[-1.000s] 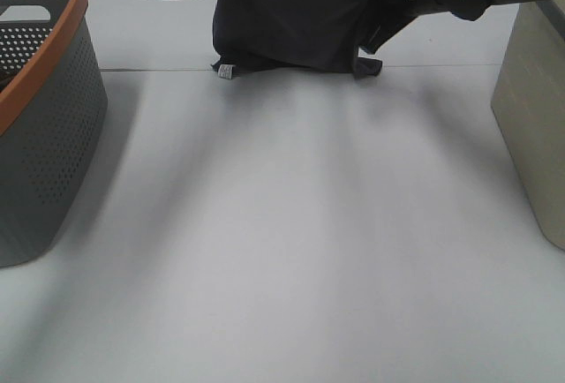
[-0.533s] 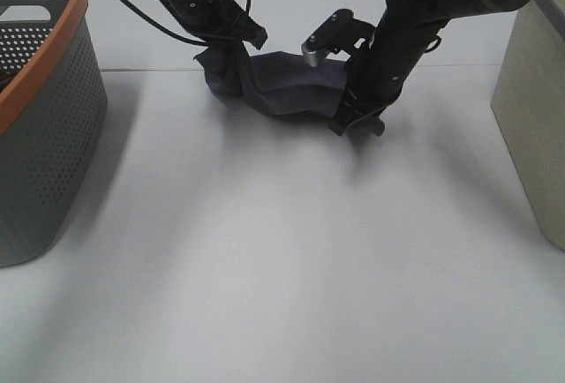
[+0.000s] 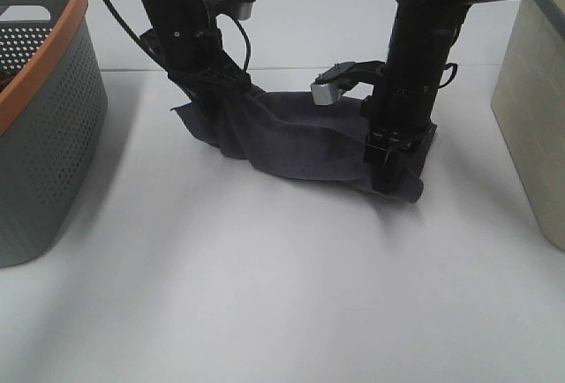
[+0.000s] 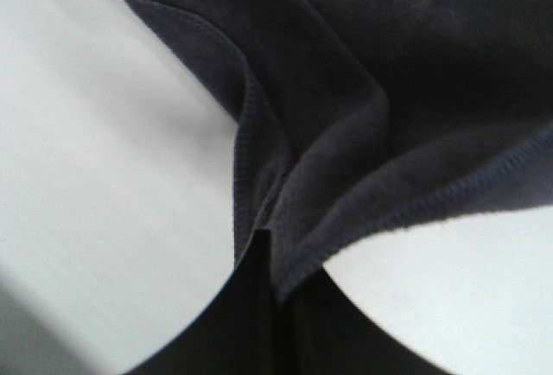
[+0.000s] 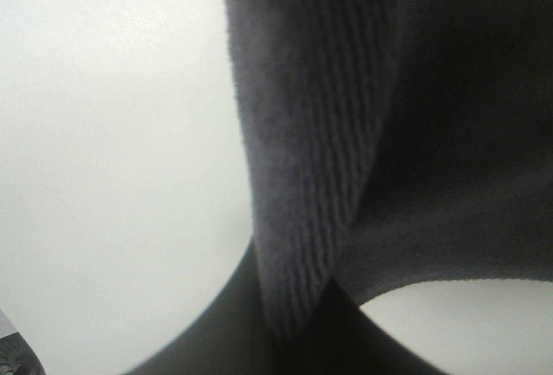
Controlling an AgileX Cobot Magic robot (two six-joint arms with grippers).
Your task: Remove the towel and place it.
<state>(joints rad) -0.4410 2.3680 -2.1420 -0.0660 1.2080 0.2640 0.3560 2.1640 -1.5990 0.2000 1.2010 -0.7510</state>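
The towel (image 3: 300,140) is a dark charcoal-navy cloth, sagging between my two grippers low over the white table, its lower folds touching the surface. My left gripper (image 3: 210,92) is shut on the towel's left end; in the left wrist view the hemmed cloth (image 4: 346,98) runs out from between the closed fingers. My right gripper (image 3: 388,171) is shut on the towel's right end, pointing down near the table; in the right wrist view the ribbed cloth (image 5: 346,133) runs up from the fingers. The white corner tag is hidden.
A grey perforated basket with an orange rim (image 3: 44,127) stands at the left edge. A beige box (image 3: 534,109) stands at the right edge. White table (image 3: 282,295) spreads in front of the towel.
Both grippers have brought the towel forward and down, from high at the back to low over the table. The towel has spread wider between them.
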